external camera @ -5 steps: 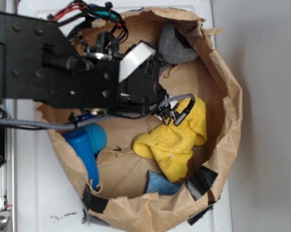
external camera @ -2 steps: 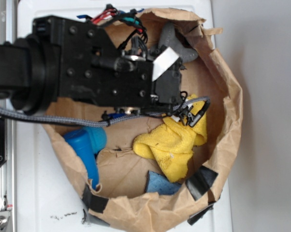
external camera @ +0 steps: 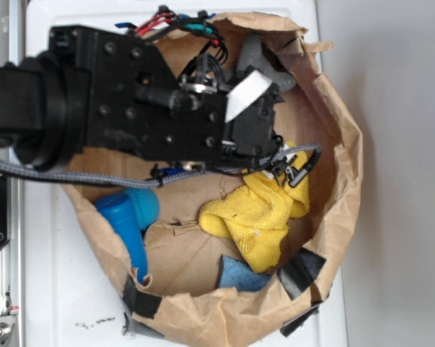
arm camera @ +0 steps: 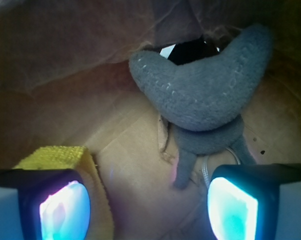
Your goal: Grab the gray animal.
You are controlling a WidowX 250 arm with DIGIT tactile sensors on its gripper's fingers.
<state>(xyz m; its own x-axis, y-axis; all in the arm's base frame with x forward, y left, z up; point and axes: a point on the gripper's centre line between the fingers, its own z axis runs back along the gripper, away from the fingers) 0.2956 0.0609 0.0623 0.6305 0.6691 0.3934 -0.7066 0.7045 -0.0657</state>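
I am holding my hand spread wide and empty inside the crumpled brown paper bag. The curved dark gray soft toy animal is lying just ahead, between my fingertips, untouched, against the bag's wall.

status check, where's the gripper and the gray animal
Gripper open, empty, hovering short of the gray animal. Animal lies against the paper bag wall, untouched. Yellow cloth beside one finger, path clear.

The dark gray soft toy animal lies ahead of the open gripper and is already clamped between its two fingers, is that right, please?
Not quite: in the wrist view the dark gray soft toy animal lies ahead of the open gripper, but nothing is clamped; the fingers stand apart, short of it.
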